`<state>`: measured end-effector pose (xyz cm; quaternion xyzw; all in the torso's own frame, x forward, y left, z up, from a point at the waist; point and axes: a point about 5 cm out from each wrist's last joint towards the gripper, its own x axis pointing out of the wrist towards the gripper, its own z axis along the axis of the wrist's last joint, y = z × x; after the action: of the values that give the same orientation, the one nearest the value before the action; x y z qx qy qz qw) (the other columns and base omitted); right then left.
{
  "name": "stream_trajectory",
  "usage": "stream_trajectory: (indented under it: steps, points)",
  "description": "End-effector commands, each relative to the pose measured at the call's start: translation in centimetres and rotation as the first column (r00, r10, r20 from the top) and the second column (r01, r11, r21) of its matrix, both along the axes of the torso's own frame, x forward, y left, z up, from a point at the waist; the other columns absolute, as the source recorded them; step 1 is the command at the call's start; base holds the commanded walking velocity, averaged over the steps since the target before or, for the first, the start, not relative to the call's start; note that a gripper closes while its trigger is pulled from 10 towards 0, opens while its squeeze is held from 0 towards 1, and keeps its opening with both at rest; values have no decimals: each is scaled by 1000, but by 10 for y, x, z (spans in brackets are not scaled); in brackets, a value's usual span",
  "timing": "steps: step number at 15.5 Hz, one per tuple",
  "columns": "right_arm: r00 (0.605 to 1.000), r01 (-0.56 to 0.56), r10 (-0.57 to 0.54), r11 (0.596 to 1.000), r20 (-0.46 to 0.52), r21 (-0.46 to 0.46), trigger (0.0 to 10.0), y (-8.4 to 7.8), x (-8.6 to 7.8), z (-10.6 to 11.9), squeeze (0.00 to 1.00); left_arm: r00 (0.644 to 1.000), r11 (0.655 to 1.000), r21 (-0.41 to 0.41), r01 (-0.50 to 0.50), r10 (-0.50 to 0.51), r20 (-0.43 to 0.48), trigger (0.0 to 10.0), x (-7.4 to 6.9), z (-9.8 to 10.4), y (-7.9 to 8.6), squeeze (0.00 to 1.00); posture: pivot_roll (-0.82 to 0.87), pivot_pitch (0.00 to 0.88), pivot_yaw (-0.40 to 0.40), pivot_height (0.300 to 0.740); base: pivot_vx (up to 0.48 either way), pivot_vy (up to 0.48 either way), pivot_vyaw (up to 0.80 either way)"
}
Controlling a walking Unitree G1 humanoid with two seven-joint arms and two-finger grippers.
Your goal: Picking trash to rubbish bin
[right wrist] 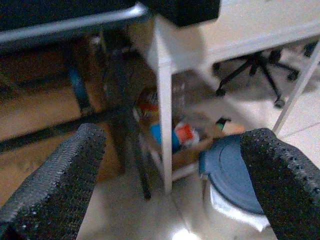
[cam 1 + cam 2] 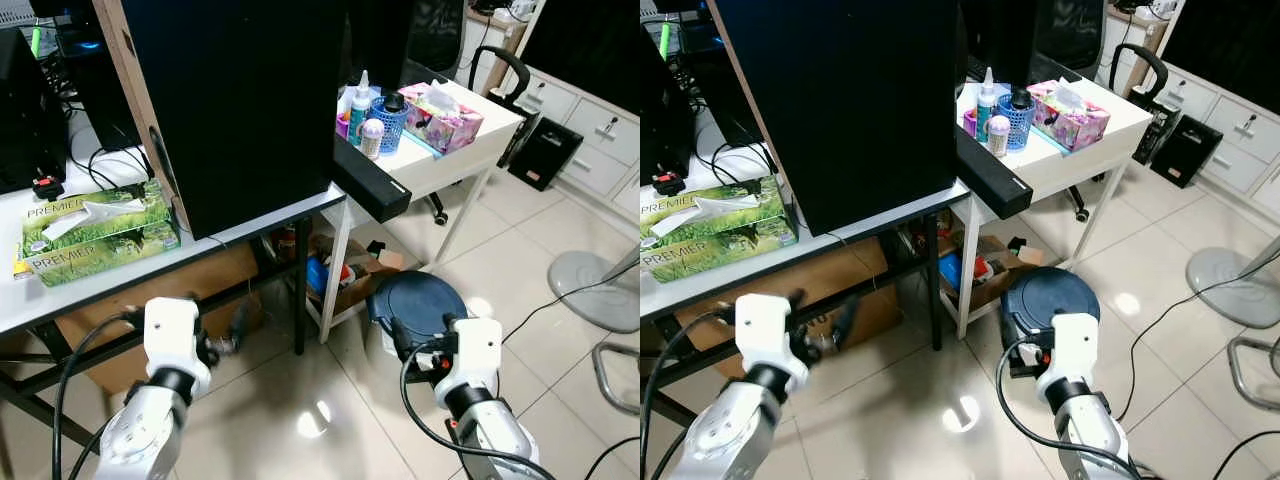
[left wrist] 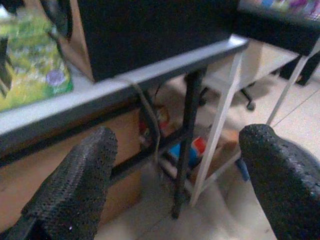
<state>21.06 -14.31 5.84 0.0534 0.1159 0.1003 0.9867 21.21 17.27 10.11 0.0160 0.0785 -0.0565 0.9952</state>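
Both arms are raised in front of the robot over the tiled floor [image 2: 300, 400]. The left hand [image 3: 175, 185] is released and empty, its fingers [image 3: 75, 185] spread wide in the left wrist view; the right hand [image 1: 172, 180] is likewise released and empty.

The bin [image 2: 418, 300], with a dark blue lid, stands on the floor just beyond the right arm, beside the leg of the white surface [image 2: 460, 150]. The right wrist view shows a white liner edge under the lid, which the head views do not make clear.

Under the white surface sits an open cardboard box [image 2: 350, 275] with blue and red items inside; both wrist views look into it from low down, blurred.

The head views show what the wrist views miss: a large black panel [image 2: 240, 100] on the grey surface [image 2: 60, 290], a green tissue box [image 2: 95, 230] beside it, and bottles, a blue basket [image 2: 392, 122] and a floral tissue box [image 2: 440, 115] on the white surface.
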Motion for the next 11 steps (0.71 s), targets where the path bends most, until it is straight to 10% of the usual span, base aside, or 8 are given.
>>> stream_trajectory:
  steps: [1,3,11]
  points:
    - [997,-5,5,1000,-77,-6,10000,-3,-8,-11,0,997,998,17,66,-65,-32,10000,-1,0,-5,0,2,12,-43,740,0,0,0]
    - [994,-26,25,1000,-108,-11,10000,-2,-10,-14,0,995,982,156,103,-103,-5,10000,-1,-3,-3,0,-8,8,-39,740,0,0,0]
    - [980,-190,184,979,-69,-77,10000,10,-16,-9,0,989,967,210,143,-148,7,10000,-26,7,-5,0,7,0,-40,740,0,250,69]
